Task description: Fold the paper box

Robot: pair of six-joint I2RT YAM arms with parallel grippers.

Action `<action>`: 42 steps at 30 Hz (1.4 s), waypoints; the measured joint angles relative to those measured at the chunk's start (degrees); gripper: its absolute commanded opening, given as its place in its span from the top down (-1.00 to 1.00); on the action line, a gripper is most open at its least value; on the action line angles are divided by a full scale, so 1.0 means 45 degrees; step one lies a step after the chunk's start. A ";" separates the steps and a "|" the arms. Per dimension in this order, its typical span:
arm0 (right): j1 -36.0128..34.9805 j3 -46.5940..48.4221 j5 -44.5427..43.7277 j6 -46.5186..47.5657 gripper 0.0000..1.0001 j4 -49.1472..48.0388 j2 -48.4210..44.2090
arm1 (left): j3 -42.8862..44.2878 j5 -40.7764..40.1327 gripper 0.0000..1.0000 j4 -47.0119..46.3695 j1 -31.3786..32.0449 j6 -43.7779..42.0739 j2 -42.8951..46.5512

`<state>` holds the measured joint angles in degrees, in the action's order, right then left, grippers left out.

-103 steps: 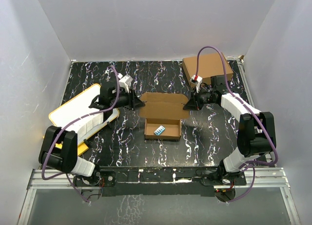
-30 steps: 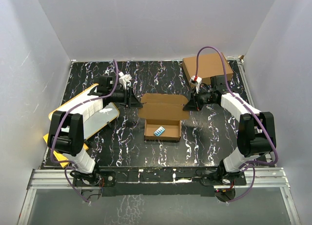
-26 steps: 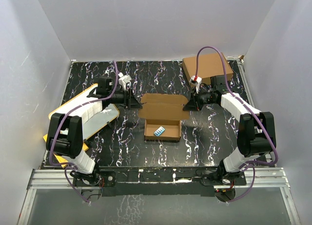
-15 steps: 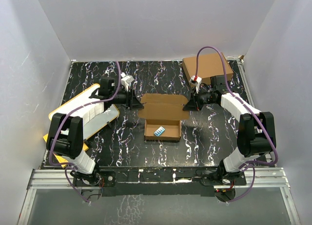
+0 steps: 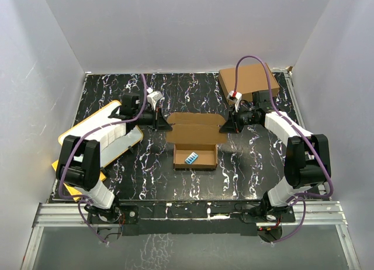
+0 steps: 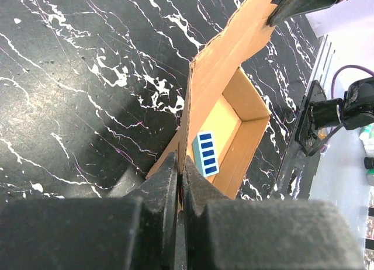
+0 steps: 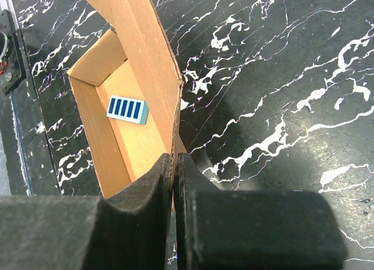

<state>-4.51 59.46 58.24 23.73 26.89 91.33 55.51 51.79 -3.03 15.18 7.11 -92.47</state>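
Sitting at the middle of the black marbled table (image 5: 146, 170), the paper box (image 5: 196, 135) has its shallow tray toward the arm bases and its lid panel raised behind it. Both arms reach in from either side.

The change is on the left. A second ago the left gripper (image 5: 166, 125) stood with its jaws apart just beside the lid's left end. It has since eased in a little and closed. In the left wrist view its fingers (image 6: 166, 182) are pressed together with the thin cardboard edge running between them, so it now pinches the left end of the lid.

The right gripper (image 5: 225, 127) has not moved. Its jaws stay clamped on the right end of the same panel, and the right wrist view shows the cardboard rising from between them.

I judge that this gives the arms what they were waiting for, since the lid is now held at both ends and can be swung forward over the tray as one piece. The box is still open and nothing is tucked in yet. The sheet is thin, so uneven pulling could buckle it.

A small blue striped card (image 5: 191, 156) lies flat on the tray floor, one end against the front wall.
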 measured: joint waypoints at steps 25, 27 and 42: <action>-0.1962 0.1851 -0.6086 -0.2662 0.85 -0.3517 0.0010 | -0.1350 -1.0540 1.00 -0.4260 0.2851 0.2914 0.1676; -0.2346 0.1851 -0.7140 -0.3065 0.84 -0.3929 0.0029 | -0.0942 -1.1783 1.00 -0.4265 0.3118 0.3109 0.1122; -0.4590 -0.0121 -1.3619 -0.6169 0.85 -0.7368 0.0053 | 0.0500 -1.8574 1.00 -0.3871 0.5270 0.4182 -0.0772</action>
<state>-25.17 58.92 -3.05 -4.03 -6.26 91.57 57.76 -31.79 -20.45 38.89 25.93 -95.94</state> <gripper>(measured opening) 0.088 0.010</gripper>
